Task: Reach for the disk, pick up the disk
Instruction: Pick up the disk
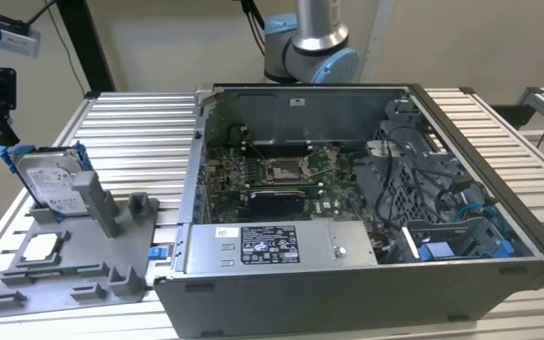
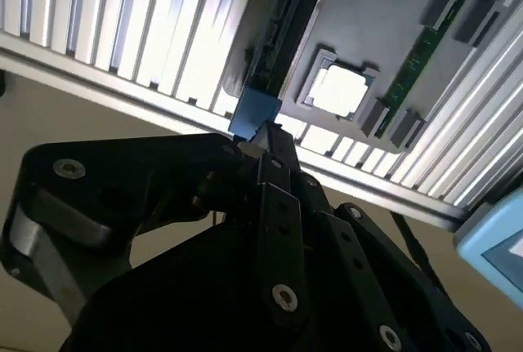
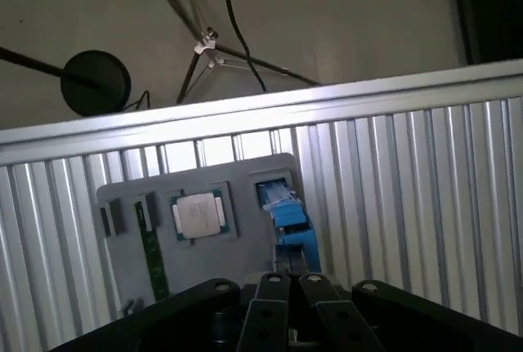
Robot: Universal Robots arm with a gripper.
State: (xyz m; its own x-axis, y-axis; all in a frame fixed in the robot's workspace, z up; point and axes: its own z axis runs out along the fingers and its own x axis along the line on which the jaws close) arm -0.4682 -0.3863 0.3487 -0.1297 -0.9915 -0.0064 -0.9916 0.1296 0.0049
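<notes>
— Disk location?
— The disk [image 1: 50,176] stands upright in the grey tray [image 1: 83,273], at the exterior view's left.
— Gripper?
— The gripper [image 2: 265,133] is at the disk's blue top edge, fingers pinched onto it.

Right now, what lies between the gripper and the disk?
Nothing shows there: in the second wrist view the gripper sits right at the blue frame corner of the disk, no gap visible.

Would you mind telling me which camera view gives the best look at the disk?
The exterior view: the disk stands upright in the grey holder tray, label face and blue frame visible. The first wrist view shows it edge-on, mostly its blue frame. The second wrist view shows a dark edge and one blue corner.
</notes>
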